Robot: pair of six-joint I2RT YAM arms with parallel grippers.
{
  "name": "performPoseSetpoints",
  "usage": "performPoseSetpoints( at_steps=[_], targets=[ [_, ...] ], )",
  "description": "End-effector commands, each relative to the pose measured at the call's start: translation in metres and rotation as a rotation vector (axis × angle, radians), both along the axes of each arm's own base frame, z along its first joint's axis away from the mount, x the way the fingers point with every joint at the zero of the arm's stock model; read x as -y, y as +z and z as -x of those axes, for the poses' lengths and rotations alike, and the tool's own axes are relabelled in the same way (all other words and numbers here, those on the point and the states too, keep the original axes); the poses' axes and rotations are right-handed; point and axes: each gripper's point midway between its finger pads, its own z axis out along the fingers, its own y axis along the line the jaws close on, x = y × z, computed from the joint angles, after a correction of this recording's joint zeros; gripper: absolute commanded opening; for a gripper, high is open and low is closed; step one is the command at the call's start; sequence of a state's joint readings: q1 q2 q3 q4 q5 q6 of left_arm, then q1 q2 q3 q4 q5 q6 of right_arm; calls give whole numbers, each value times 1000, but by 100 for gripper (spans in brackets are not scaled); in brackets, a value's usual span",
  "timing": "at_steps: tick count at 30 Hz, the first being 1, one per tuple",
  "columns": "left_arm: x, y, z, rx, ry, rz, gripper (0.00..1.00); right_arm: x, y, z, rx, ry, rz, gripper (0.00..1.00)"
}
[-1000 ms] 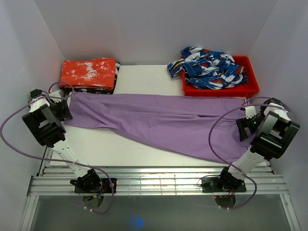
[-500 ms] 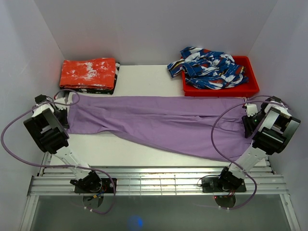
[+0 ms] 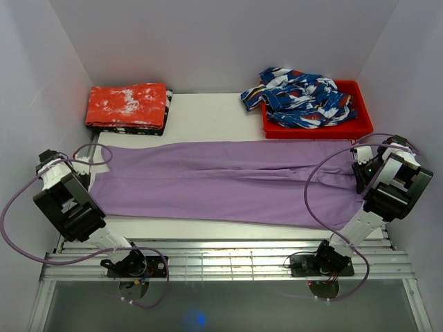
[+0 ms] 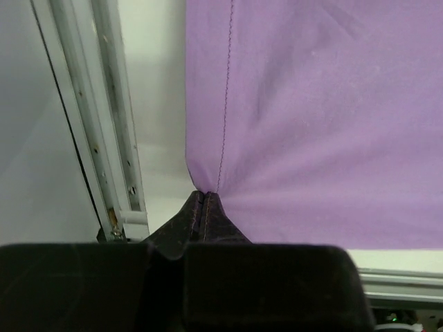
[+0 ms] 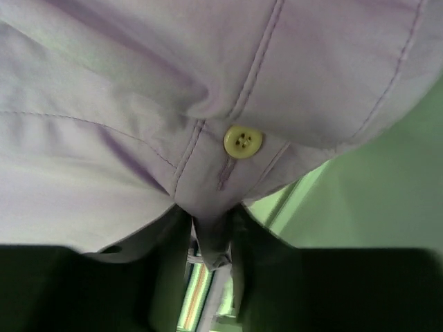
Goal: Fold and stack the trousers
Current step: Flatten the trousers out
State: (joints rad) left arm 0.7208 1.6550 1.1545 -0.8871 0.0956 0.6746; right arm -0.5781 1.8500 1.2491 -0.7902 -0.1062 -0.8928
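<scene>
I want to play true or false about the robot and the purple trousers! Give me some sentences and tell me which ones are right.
1. The purple trousers lie stretched out across the table. True.
2. The left end effector is open and holds nothing. False: it is shut on the edge of the trousers.
3. The red tray is empty. False: a blue, white and red patterned garment lies in it.
4. A yellow button shows on the trousers just above the right end effector. True.
5. The orange cloth lies on top of the trousers. False: it sits folded at the back left, behind them.
</scene>
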Motion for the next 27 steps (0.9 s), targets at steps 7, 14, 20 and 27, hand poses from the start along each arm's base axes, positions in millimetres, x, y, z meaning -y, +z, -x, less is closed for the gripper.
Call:
performPoseSetpoints(
  at_steps=[7, 14, 20, 27],
  targets=[
    [-9, -33, 51, -174, -76, -106, 0, 23, 18, 8, 1, 45, 119, 78],
    [-19, -36, 52, -187, -74, -153, 0, 20, 57, -6, 68, 83, 76, 98],
    [-26, -33, 44, -170, -45, -166, 35, -7, 80, -29, 132, 73, -99, 98],
    [-8, 32, -19, 109, -68, -8, 74, -26, 89, -66, 219, 102, -124, 92]
  ],
)
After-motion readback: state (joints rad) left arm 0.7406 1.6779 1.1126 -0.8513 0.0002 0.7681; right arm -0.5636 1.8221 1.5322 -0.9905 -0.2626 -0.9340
